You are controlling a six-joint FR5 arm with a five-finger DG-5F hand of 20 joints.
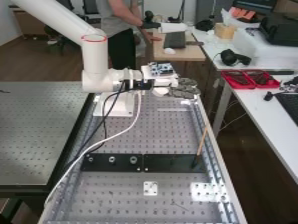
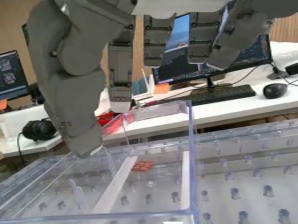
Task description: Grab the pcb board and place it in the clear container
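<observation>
At the bench's far end, the hand (image 1: 181, 91) is held above the perforated metal top, to the right of the arm's wrist. Its dark grey fingers (image 2: 121, 75) point sideways to the right, relaxed, with nothing between them, so the hand (image 2: 70, 80) is open. Below the fingertips stands the clear container (image 2: 193, 172), its top open and white strips along it. A small red board (image 2: 142, 166) shows within the container's outline; whether it lies inside or is seen through the wall, I cannot tell.
Black plates (image 1: 174, 163) cross the bench, with a thin wooden-handled tool (image 1: 201, 144) standing at their right end. A small white plate (image 1: 150, 188) lies nearer. Red trays (image 1: 249, 79) rest on the white side desk (image 1: 261, 107).
</observation>
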